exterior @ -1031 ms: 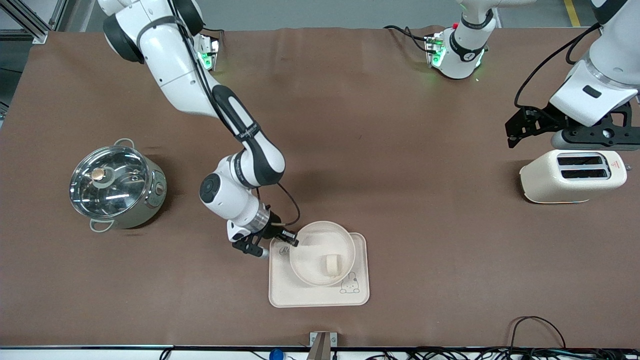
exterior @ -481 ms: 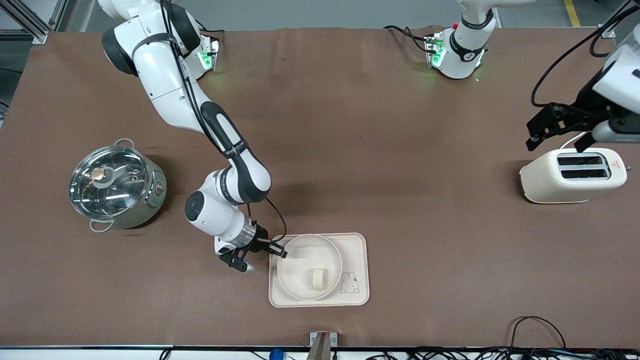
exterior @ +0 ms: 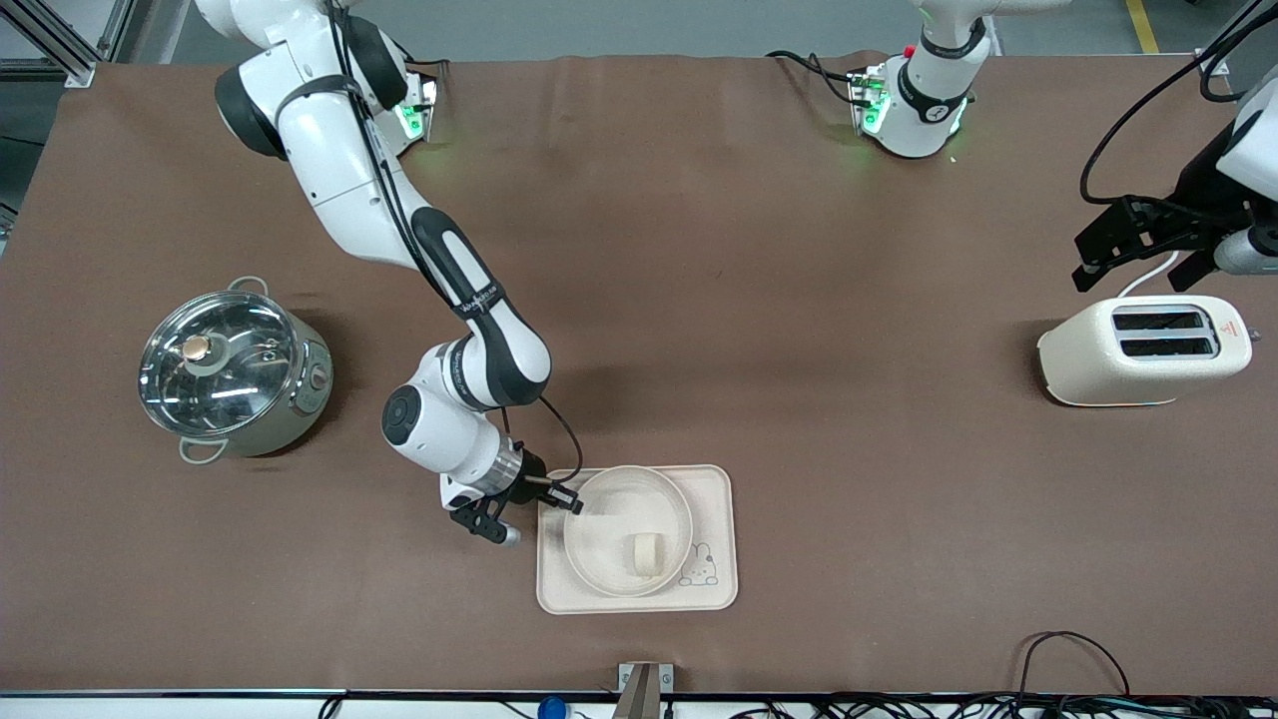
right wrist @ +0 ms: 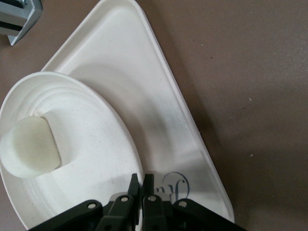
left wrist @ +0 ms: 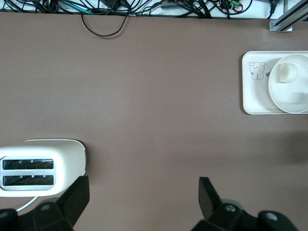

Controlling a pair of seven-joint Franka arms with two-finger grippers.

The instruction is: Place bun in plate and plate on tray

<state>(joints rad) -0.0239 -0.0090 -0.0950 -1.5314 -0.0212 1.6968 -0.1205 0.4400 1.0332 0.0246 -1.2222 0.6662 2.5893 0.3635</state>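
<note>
In the front view we see the cream tray (exterior: 639,597) lying on the brown table (exterior: 799,300), near the front camera. The round plate (exterior: 604,554) sits on the tray. The little bun (exterior: 646,553) sits in the plate, on the side nearer to the front camera. The right gripper (exterior: 573,505) is at the plate's rim, at the tray's edge toward the right arm's end of the table. Its fingers are pinched tight on the rim. A shiny pot (exterior: 232,371) with a glass lid stands toward the right arm's end of the table. A cream toaster (exterior: 1144,351) stands toward the left arm's end. The left gripper (exterior: 1138,255) hangs in the air high above the table, with its fingers spread wide and nothing in them.

In the left wrist view we see the left gripper (left wrist: 142,197) with its two dark fingers (left wrist: 77,197) far apart over bare table. The toaster (left wrist: 43,163) is below, off to one side. The tray (left wrist: 255,103), the plate (left wrist: 288,103) and the bun (left wrist: 288,73) are well apart from it. We can see the rabbit drawing (left wrist: 257,70) on the tray.

In the right wrist view we see the right gripper (right wrist: 140,185) closed on the plate's (right wrist: 96,159) thin rim. The bun (right wrist: 31,147) lies in the plate. The tray (right wrist: 154,110) is under the plate, and part of the lettering (right wrist: 173,185) shows beside the fingertips.
</note>
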